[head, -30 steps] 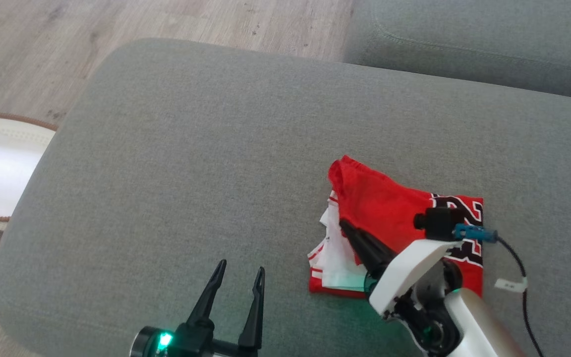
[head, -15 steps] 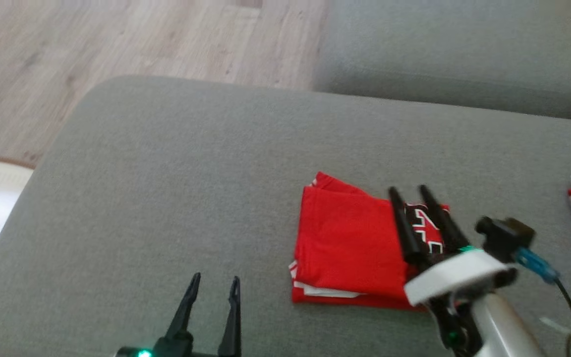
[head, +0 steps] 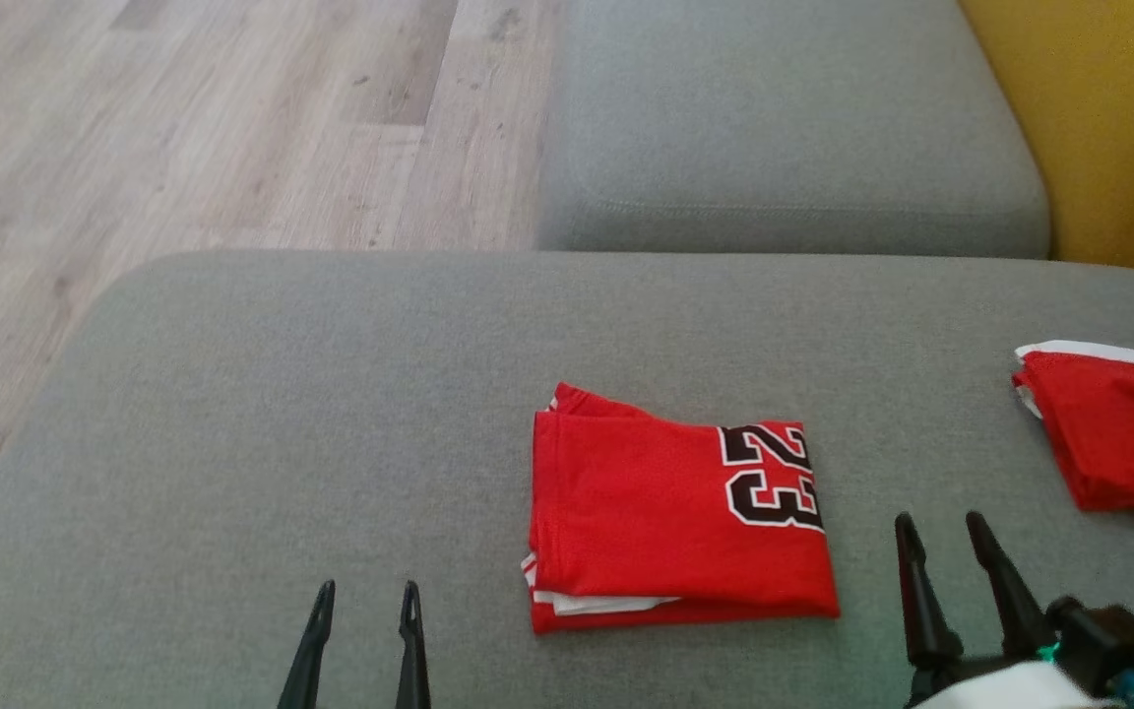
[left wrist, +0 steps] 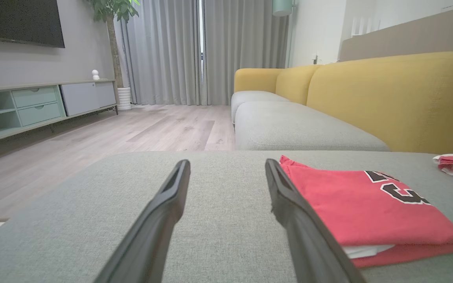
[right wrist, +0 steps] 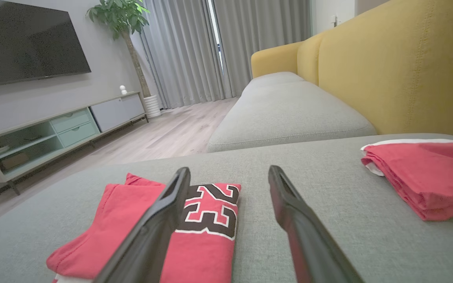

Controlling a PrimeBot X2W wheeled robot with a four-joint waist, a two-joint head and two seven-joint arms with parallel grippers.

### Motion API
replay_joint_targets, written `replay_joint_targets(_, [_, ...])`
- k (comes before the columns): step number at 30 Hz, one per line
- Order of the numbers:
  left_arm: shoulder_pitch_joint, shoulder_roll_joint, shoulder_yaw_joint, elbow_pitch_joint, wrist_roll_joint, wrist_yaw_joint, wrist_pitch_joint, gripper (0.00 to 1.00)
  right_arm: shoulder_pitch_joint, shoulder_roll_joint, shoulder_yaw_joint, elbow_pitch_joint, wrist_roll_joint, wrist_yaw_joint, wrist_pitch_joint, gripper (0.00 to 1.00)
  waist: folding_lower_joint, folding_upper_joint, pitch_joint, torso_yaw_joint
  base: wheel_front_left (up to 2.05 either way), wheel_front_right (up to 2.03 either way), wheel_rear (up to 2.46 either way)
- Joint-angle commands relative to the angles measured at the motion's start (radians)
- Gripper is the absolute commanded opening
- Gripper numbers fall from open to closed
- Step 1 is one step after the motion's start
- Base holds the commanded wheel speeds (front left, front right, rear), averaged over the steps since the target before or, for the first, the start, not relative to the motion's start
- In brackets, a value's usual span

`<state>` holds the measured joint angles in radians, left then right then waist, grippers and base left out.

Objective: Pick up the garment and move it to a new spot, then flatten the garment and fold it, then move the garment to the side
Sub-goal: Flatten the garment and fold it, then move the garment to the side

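R claw (head: 939, 519) now off garment (head: 665, 522); it & L claw (head: 369, 586) parted, empty, bases cropped.

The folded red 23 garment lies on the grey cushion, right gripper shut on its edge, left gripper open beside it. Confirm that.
Wrong on the right gripper: the head view shows it open, apart from the garment, holding nothing. The garment does lie folded on the grey cushion, left gripper open beside it.
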<state>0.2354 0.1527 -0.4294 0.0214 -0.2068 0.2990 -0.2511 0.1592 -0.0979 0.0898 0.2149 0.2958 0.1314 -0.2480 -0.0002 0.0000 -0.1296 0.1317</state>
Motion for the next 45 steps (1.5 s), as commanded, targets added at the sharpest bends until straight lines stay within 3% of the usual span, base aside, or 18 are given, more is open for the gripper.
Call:
replay_joint_targets(1, [-0.033, -0.005, 0.037, -0.039, 0.017, 0.003, -0.011, 1.00, -0.027, -0.002, 0.017, -0.041, -0.019, -0.001, -0.013, 1.00, 0.0002, 0.0000, -0.015, -0.012, 0.00, 0.00, 0.00])
replay_joint_targets(9, [0.020, -0.007, 0.049, -0.038, 0.060, -0.020, -0.011, 1.00, 0.044, 0.021, 0.025, -0.061, -0.054, -0.001, -0.014, 1.00, 0.0002, 0.0000, -0.042, -0.031, 0.00, 0.00, 0.00])
replay_joint_targets(29, [0.033, -0.039, 0.098, -0.007, 0.073, -0.069, -0.011, 1.00, 0.040, 0.029, 0.032, -0.048, -0.073, -0.001, -0.014, 1.00, 0.0002, 0.0000, -0.047, -0.053, 0.00, 0.00, 0.00])
replay_joint_targets(45, [0.014, -0.057, 0.108, -0.002, 0.091, -0.099, -0.011, 1.00, 0.014, 0.037, 0.026, -0.002, -0.057, -0.001, -0.014, 1.00, 0.0002, 0.0000, 0.015, -0.029, 0.00, 0.00, 0.00])
